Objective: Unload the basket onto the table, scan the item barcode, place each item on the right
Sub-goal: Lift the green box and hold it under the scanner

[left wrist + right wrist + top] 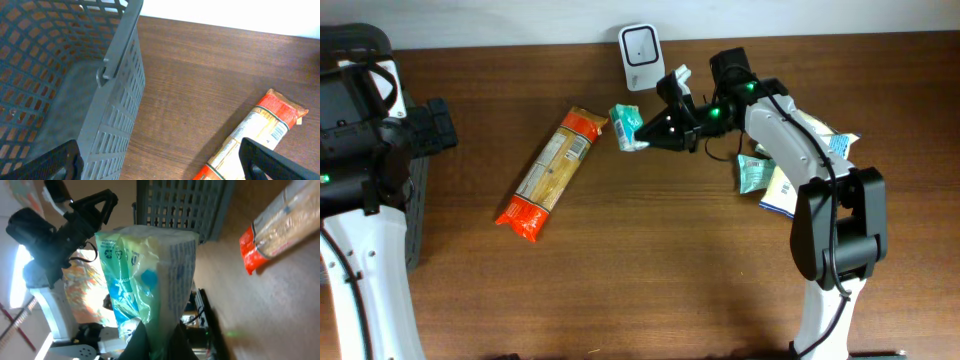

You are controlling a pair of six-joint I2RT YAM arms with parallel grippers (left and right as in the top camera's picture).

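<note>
We've got the right tool [645, 135] clenched on a small green and white packet [626, 127], held up off the counter [650, 260] just below the white scanner [639, 43] at the back edge. From the right wrist view the packet [145, 280] sits pinched at its lower end, printed face toward the camera, and we can't spot the barcode there. So our guess is the trick now is angle, not position: roll the wrist slowly until the coded face looks straight at the scanner window, keep the wrapper flat instead of crumpled, and hold it steady a moment. The left tool [160, 160] is spread wide with nothing in it, parked over by the grey basket [115, 100]. The long pasta bag [552, 173] lies on the counter between the two arms, well clear.
</note>
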